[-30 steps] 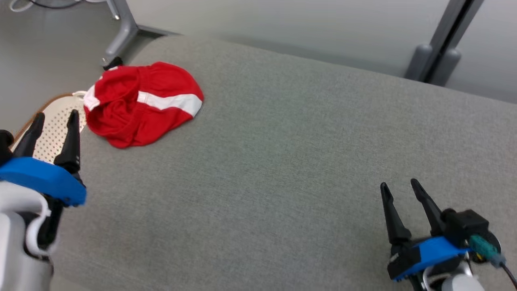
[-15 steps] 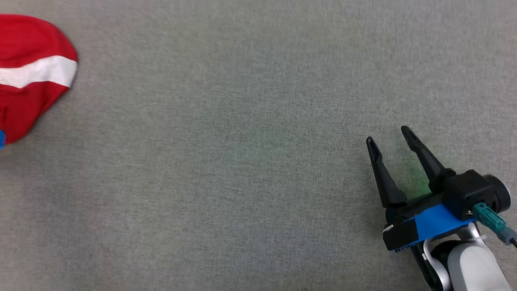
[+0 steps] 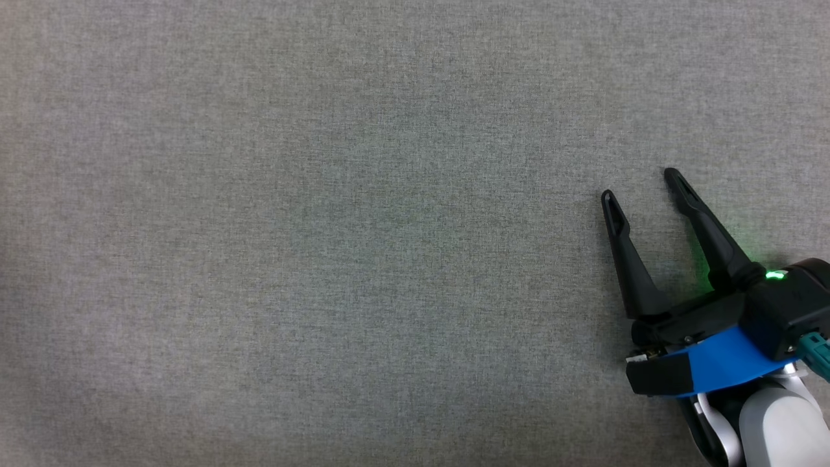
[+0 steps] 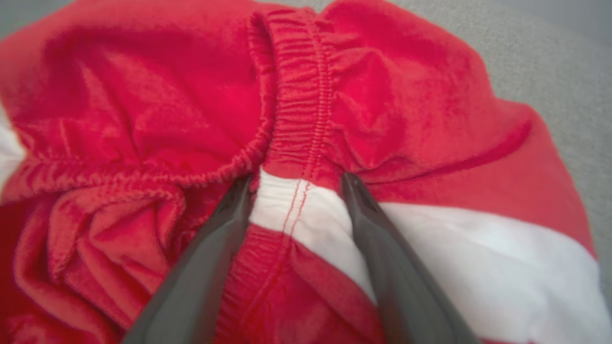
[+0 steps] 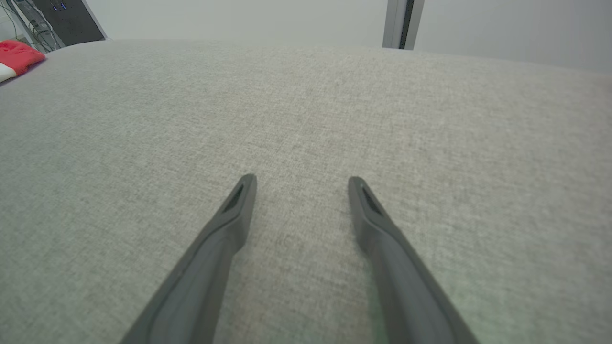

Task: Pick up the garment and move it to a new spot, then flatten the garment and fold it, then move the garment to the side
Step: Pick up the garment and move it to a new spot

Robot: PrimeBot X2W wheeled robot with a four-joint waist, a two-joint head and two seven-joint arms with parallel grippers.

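The garment (image 4: 382, 95) is a crumpled red piece with a white stripe and a gathered elastic waistband. It lies on the grey fabric table (image 3: 324, 227). My left gripper (image 4: 296, 177) is open, its two fingertips pressed into the cloth either side of the waistband seam and the end of the white stripe. My right gripper (image 3: 639, 183) is open above bare table at the lower right of the head view, with nothing between its fingers (image 5: 239, 200). The right wrist view shows the garment (image 5: 16, 55) small and far off at the upper left.
In the right wrist view the table's far edge (image 5: 306, 45) runs across the top, with a pale wall behind it. Dark equipment with cables (image 5: 71, 14) stands at the far left. A grey post (image 5: 399, 24) rises behind the table.
The head camera has swung down and to the right, so the garment and my left gripper have passed out of its left side. Both grippers stay open.
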